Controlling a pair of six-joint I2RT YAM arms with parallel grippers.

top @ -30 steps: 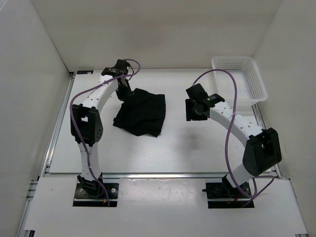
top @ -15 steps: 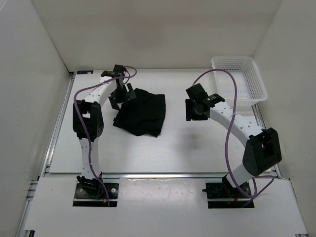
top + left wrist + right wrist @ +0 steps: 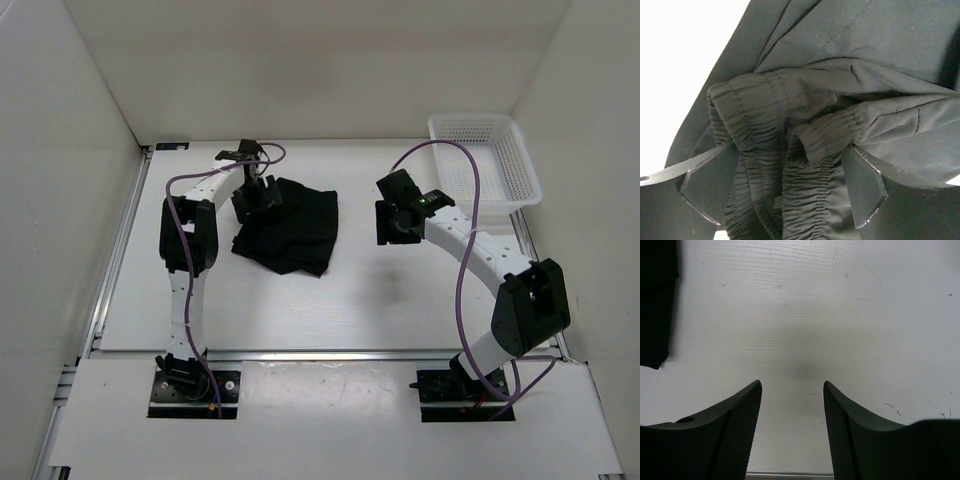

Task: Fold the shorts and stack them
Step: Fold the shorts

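Note:
The black shorts lie bunched on the white table, left of centre. My left gripper sits at their far left corner. In the left wrist view its fingers stand wide apart, so the left gripper is open, and the gathered elastic waistband lies loose between them. My right gripper hovers to the right of the shorts, apart from them. In the right wrist view the right gripper is open over bare table, with only an edge of the shorts at the far left.
A white mesh basket stands at the back right corner. White walls close in the table on three sides. Purple cables loop over both arms.
My left gripper has opened and come down over the shorts' corner, and the left arm's elbow has swung right. The fabric has settled a little. The right arm has not moved.

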